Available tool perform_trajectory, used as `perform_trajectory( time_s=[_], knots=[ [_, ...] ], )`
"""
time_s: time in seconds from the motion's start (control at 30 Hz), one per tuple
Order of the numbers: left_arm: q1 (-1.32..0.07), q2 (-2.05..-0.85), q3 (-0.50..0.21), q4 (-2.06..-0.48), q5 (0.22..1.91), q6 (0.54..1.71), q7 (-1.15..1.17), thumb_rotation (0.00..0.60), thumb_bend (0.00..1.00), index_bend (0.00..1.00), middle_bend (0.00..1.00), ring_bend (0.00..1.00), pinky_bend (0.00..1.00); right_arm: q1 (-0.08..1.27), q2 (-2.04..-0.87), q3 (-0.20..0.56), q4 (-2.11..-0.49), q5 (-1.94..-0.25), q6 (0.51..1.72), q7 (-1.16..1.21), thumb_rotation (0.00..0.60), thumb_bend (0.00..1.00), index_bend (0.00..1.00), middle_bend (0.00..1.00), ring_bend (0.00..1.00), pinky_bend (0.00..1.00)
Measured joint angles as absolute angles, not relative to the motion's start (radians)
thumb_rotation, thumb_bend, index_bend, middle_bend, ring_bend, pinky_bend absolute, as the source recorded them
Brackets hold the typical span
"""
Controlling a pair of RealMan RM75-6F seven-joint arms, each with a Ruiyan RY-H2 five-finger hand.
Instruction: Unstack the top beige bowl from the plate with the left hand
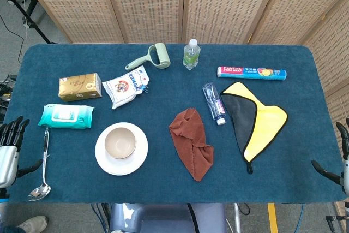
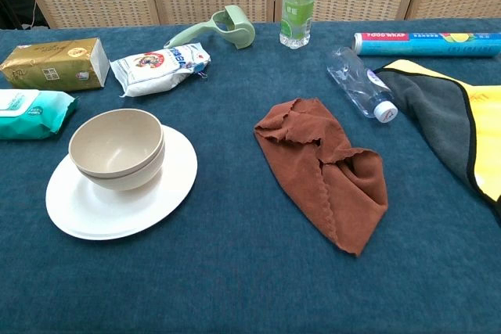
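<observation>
Two beige bowls sit nested on a white plate (image 1: 139, 156) (image 2: 78, 209) near the table's front left. The top bowl (image 1: 120, 142) (image 2: 115, 142) is upright and empty. My left hand (image 1: 10, 145) hangs off the table's left edge, fingers spread, holding nothing, well to the left of the plate. My right hand (image 1: 341, 159) shows only partly at the far right edge, fingers apart and empty. Neither hand appears in the chest view.
A metal spoon (image 1: 42, 173) lies between left hand and plate. Behind the plate: wet wipes pack (image 1: 66, 116), gold box (image 1: 80, 87), white bag (image 1: 126, 87), green roller (image 1: 150, 58), bottle (image 1: 191, 54). A brown cloth (image 1: 192, 141), lying bottle (image 1: 214, 102), yellow-grey cloth (image 1: 253, 118) and wrap box (image 1: 252, 72) lie right.
</observation>
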State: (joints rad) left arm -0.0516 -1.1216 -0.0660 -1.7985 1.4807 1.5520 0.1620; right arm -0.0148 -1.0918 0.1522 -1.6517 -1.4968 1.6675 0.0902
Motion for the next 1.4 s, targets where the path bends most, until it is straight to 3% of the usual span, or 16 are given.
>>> perform_trajectory(
  time_s=[0.27, 0.4, 0.57, 0.97, 1.4],
  knots=[
    [-0.060, -1.132, -0.058, -1.794, 1.482, 1.529, 0.186, 0.600, 0.12, 0.08, 0.00, 0.00, 0.00, -0.017, -1.088, 0.155, -1.656, -1.490, 1.669, 0.090, 0.600, 0.00, 0.04, 0.00, 0.00, 0.00],
    [-0.096, -1.130, -0.048, -1.793, 1.520, 1.472, 0.181, 0.600, 0.25, 0.36, 0.00, 0.00, 0.00, -0.015, -1.090, 0.156, -1.656, -1.483, 1.662, 0.084, 0.600, 0.00, 0.04, 0.00, 0.00, 0.00],
    [-0.180, -1.141, -0.047, -1.791, 1.587, 1.370, 0.198, 0.600, 0.29, 0.51, 0.00, 0.00, 0.00, -0.011, -1.096, 0.159, -1.654, -1.472, 1.656, 0.075, 0.600, 0.00, 0.04, 0.00, 0.00, 0.00],
    [-0.315, -1.243, -0.068, -1.796, 1.469, 1.162, 0.353, 0.600, 0.29, 0.51, 0.00, 0.00, 0.00, -0.012, -1.097, 0.166, -1.651, -1.454, 1.650, 0.079, 0.600, 0.00, 0.04, 0.00, 0.00, 0.00],
    [-0.356, -1.348, -0.048, -1.719, 1.433, 1.128, 0.391, 0.600, 0.29, 0.51, 0.00, 0.00, 0.00, -0.011, -1.094, 0.170, -1.652, -1.440, 1.642, 0.084, 0.600, 0.00, 0.04, 0.00, 0.00, 0.00]
  ],
)
